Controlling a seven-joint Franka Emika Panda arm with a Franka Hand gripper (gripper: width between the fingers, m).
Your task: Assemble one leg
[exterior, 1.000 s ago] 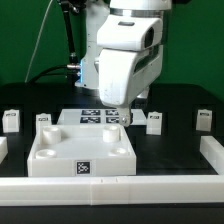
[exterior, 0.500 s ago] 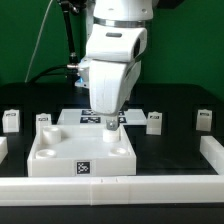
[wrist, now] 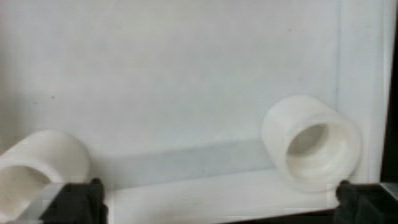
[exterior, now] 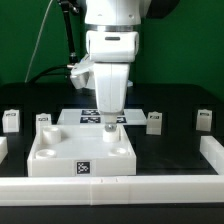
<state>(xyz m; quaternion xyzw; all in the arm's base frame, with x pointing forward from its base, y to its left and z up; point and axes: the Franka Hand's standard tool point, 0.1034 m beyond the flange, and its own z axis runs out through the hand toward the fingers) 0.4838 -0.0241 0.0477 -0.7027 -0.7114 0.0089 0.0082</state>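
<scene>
The large white square piece [exterior: 70, 150] lies in the middle of the table with its corner sockets facing up. My gripper [exterior: 108, 122] hangs low over its back edge, near the back socket on the exterior view's right. In the wrist view, the gripper [wrist: 221, 197] has its dark fingertips [wrist: 75, 200] wide apart, with only the white piece's surface and two sockets [wrist: 317, 140] between and beyond them. Several legs stand upright behind the piece, among them one [exterior: 42, 119] on the exterior view's left and two [exterior: 155, 122] [exterior: 203, 118] on its right. None is in my gripper.
The marker board [exterior: 80, 115] lies flat behind the white piece, under my arm. A low white wall runs along the front [exterior: 110, 188] and up the side on the exterior view's right [exterior: 212, 150]. Another leg [exterior: 10, 120] stands at the exterior view's far left.
My gripper has moved toward the exterior view's left and turned about its axis, ending over the white piece's back edge. The parts on the table have not moved.
</scene>
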